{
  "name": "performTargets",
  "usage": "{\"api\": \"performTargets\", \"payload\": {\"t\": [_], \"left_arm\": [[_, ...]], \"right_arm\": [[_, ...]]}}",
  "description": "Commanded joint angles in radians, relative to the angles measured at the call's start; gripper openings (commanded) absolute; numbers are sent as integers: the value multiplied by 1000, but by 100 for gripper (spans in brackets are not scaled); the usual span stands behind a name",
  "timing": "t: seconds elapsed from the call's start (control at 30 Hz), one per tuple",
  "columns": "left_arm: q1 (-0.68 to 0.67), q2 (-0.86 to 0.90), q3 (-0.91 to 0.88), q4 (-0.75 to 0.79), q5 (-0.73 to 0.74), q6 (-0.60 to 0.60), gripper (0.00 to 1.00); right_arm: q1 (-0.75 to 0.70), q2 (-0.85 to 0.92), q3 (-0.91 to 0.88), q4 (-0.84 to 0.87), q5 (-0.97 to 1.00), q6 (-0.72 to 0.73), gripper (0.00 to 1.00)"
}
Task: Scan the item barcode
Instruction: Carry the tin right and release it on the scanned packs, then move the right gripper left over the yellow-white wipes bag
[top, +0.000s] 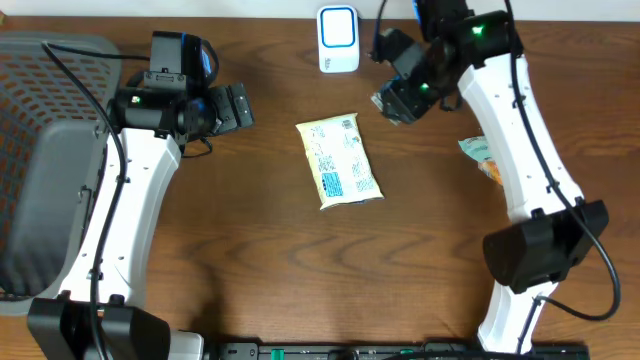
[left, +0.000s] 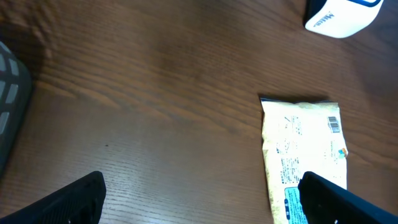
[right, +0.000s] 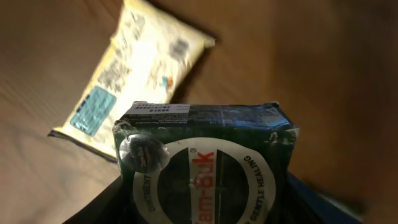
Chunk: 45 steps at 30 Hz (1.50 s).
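The brown wood-grain table (top: 250, 250) carries everything; it is smooth and matt, with a grey mesh basket (top: 50, 150) at its left edge.

The yellow pouch (top: 340, 162) lies flat near the middle; it is a soft, crimp-sealed packet with small print, a blue panel and a little barcode near one corner, and nothing touches it. The white scanner (top: 338, 40) stands at the far edge; it is a rounded hard-plastic block with a blue-rimmed face.

The task's thing in hand is the ointment box (right: 205, 155), which is dark green glossy card, rectangular, with a white ring of lettering, red letters across it and a slightly crushed corner. It is held off the table to the right of the scanner, near it but apart. The right claw (top: 398, 100) is clenched on its sides, grasping it. A white printed sticker runs along its upper edge; whether that carries the barcode is too blurred to tell.

The left claw (top: 238, 105) is released, spread wide and empty, left of the pouch and well apart from it. A small packet (top: 478, 152) shows half hidden beside the right arm.

By my judgement the step is carrying the scanned box away from the scanner; the next move calls for taking it over to the right, by the small packet, and opening the claw to let it go.
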Motion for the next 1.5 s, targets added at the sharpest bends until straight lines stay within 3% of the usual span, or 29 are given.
{"api": "performTargets", "payload": {"t": [0.0,0.27,0.87,0.93,1.0,1.1,1.37,1.47], "left_arm": [[1,6,7,-2,9,3,98],[1,6,7,-2,9,3,98],[1,6,7,-2,9,3,98],[1,6,7,-2,9,3,98],[1,6,7,-2,9,3,98],[1,6,7,-2,9,2,98],[1,6,7,-2,9,3,98],[1,6,7,-2,9,3,98]], "right_arm": [[-42,51,-55,-6,-22,84,47],[-166,93,-228,109,196,359,49],[-549,93,-444,310,210,567,54],[-573,93,-458,324,210,580,60],[-592,93,-463,330,208,630,76],[-599,92,-460,331,175,662,91],[-585,23,-399,293,67,664,94],[-561,-41,-370,280,66,664,99]]}}
